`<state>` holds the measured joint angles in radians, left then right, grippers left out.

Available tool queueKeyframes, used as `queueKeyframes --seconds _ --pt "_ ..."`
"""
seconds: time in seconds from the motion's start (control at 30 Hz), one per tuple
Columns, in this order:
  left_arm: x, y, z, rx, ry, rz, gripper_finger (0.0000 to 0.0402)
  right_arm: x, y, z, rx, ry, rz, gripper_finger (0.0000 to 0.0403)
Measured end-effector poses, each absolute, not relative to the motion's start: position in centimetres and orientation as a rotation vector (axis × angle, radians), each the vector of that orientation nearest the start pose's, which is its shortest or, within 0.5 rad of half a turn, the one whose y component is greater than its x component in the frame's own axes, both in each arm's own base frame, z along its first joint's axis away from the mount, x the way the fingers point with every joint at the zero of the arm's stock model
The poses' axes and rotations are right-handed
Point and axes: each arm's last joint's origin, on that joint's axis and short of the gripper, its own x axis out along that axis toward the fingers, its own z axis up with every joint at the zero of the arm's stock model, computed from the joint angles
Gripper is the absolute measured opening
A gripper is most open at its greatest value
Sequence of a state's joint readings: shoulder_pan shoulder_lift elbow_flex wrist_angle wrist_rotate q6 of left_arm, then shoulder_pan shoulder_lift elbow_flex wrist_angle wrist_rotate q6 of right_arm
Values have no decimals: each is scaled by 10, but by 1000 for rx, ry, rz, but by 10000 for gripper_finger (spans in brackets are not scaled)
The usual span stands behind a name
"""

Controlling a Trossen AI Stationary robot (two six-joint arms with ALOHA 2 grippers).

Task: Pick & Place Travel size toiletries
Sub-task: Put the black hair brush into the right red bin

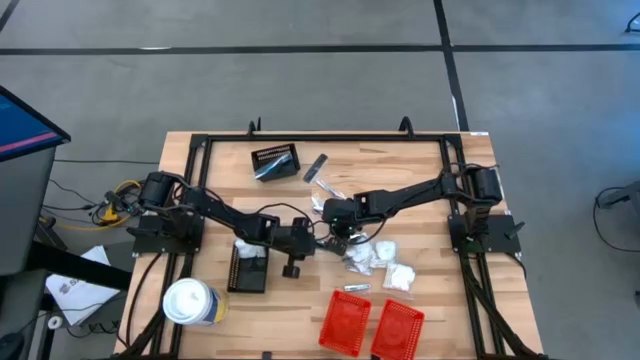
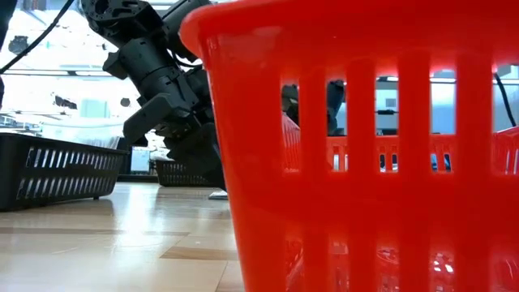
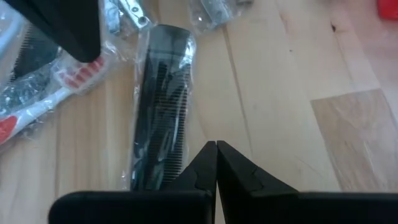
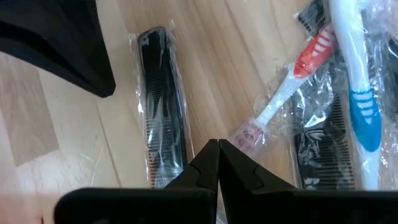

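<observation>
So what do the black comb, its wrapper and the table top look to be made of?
Comb: probably hard plastic, black with a dull sheen and fine moulded teeth. Wrapper: thin clear film, glossy and crinkled at the edges. Table top: pale wood planks with visible grain and seams, smooth and likely sealed.

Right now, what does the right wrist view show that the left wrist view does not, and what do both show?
Only the right wrist view: a wrapped toothbrush with a blue grip and the bristle head of a red-and-white one. Only the left wrist view: a red basket corner. Both: a wrapped black comb on the wooden table, and that arm's own shut tool.
</observation>
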<state>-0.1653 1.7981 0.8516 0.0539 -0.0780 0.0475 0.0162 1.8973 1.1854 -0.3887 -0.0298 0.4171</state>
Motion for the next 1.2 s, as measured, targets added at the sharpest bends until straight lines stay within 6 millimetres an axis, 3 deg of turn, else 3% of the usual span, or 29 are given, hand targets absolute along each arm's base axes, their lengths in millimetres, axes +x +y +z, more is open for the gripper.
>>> queueKeyframes --seconds 0.37,0.5,0.87,1.0,1.2 --pt "328 -50 122 148 884 -97 0 374 17 152 426 1113 -80 12" --pt "328 -54 122 167 884 -113 0 374 22 153 442 1120 -18 55" --pt "328 -55 122 175 873 -114 0 373 25 150 419 1135 -10 231" --pt "329 -53 122 172 872 -107 0 372 23 150 409 1134 -33 250" --pt "329 -53 120 169 877 -111 0 364 17 139 444 1167 -63 239"
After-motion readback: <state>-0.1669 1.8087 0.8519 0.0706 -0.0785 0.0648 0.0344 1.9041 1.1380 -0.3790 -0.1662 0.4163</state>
